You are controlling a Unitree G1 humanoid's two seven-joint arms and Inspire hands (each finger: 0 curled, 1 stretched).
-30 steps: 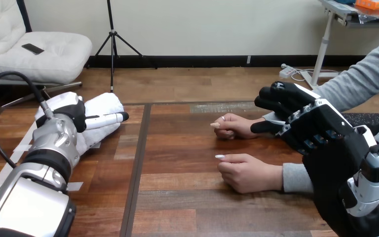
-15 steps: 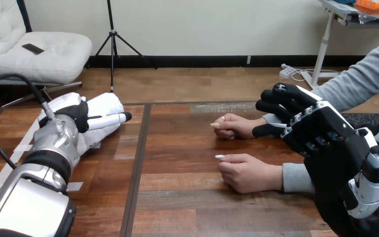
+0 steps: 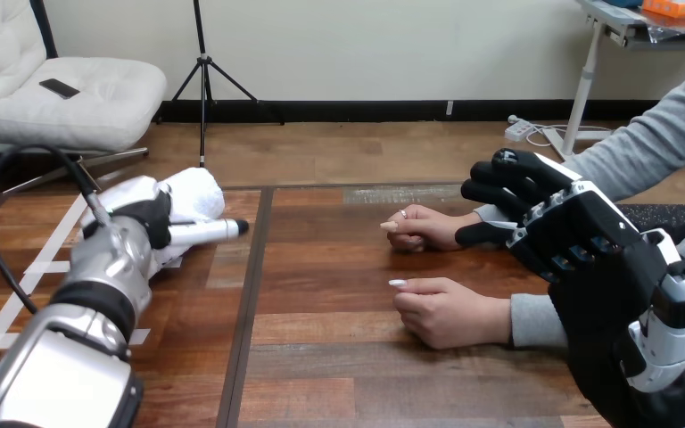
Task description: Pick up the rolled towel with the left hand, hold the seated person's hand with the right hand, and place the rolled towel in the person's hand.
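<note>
The white rolled towel (image 3: pixel 194 192) is up by the far left corner of the brown wooden counter (image 3: pixel 321 366). The robot's left hand (image 3: pixel 147 214) is right on top of it and covers its near side. Honestly can't tell whether that hand is actually grasping the towel or just resting against it.

Over on the right side, the person has both hands down on the counter. The person's farther hand (image 3: pixel 428 227) is a loose fist toward the far edge, and the person's nearer hand (image 3: pixel 446 312) is a loose fist too, around the middle, closer to the right edge.

The robot's right hand (image 3: pixel 557 227) is held high above the counter, just lining up with the wrist (image 3: pixel 492 214) of that farther hand in the view. Its black fingers (image 3: pixel 491 189) are loosely bent on the far side and its thumb (image 3: pixel 477 234) on the near side, released rather than clenched. It isn't touching the wrist.

The towel is well apart from both of the person's hands.
</note>
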